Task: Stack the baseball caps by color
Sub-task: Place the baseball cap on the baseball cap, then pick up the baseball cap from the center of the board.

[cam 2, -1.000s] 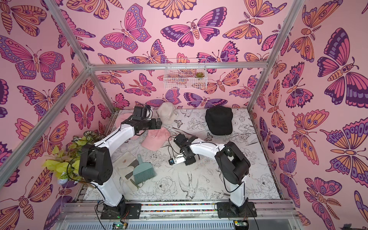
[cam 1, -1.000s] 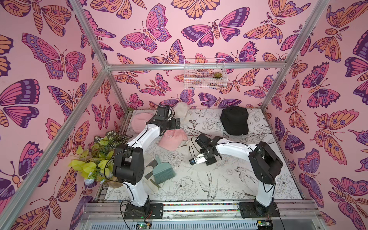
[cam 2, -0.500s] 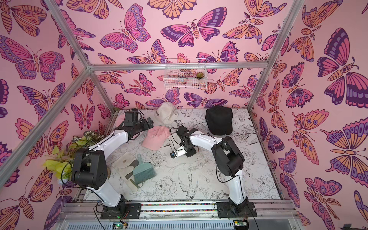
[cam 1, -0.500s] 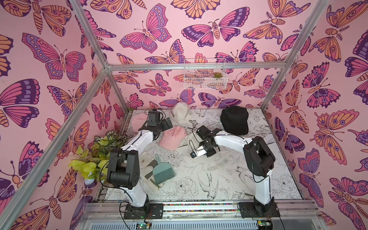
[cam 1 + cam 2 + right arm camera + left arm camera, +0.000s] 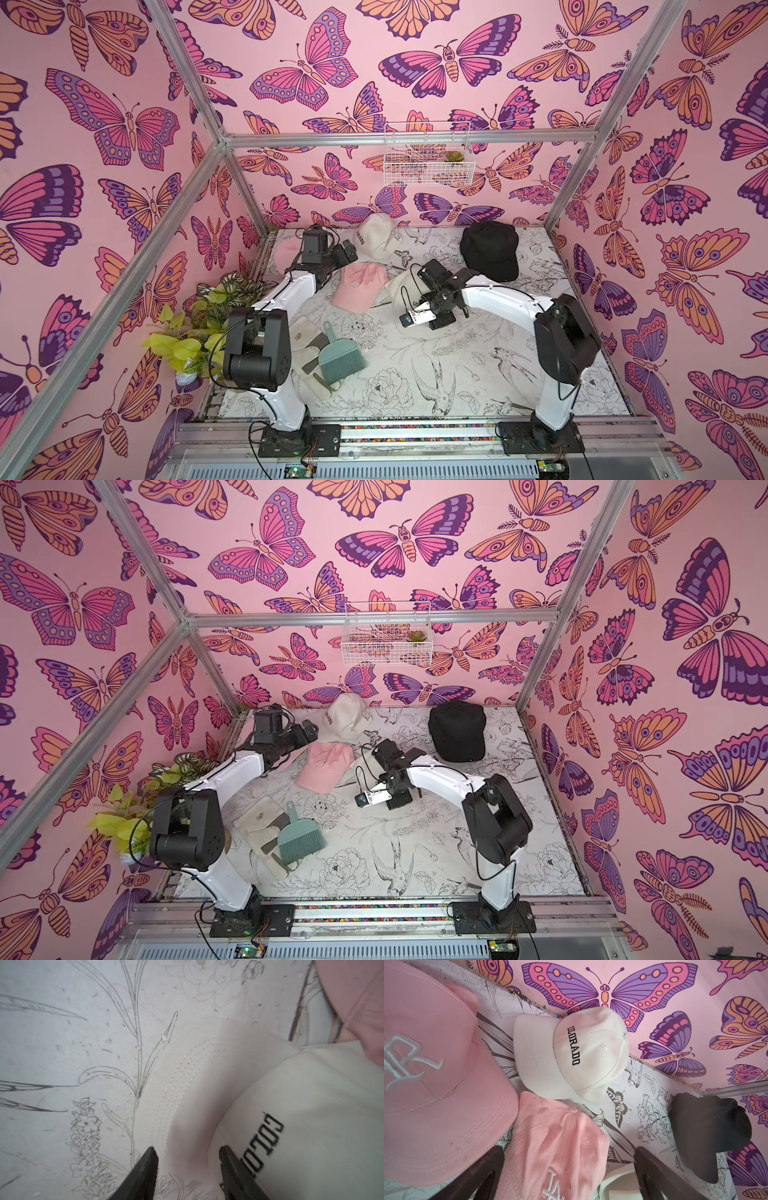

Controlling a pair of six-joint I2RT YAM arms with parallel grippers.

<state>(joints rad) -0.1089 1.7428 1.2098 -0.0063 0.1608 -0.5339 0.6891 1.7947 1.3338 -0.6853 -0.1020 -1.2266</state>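
Caps (image 5: pixel 356 286) on table (image 5: pixel 478 374), succulent (image 5: pixel 454 156) in basket (image 5: pixel 415 178)

a robot lab test cell; aluminium frame (image 5: pixel 407 139) carrying pink butterfly-print walls (image 5: pixel 104 124); left arm (image 5: pixel 291 291) and right arm (image 5: pixel 503 297) bolted to a rail (image 5: pixel 415 436) at the near edge; line-drawn floral sheet (image 5: pixel 457 374) over the table; wire basket (image 5: pixel 428 166) on the far wall

Matt woven-cloth cream cap (image 5: pixel 587 1051); smooth plastic teal brush (image 5: pixel 343 359)
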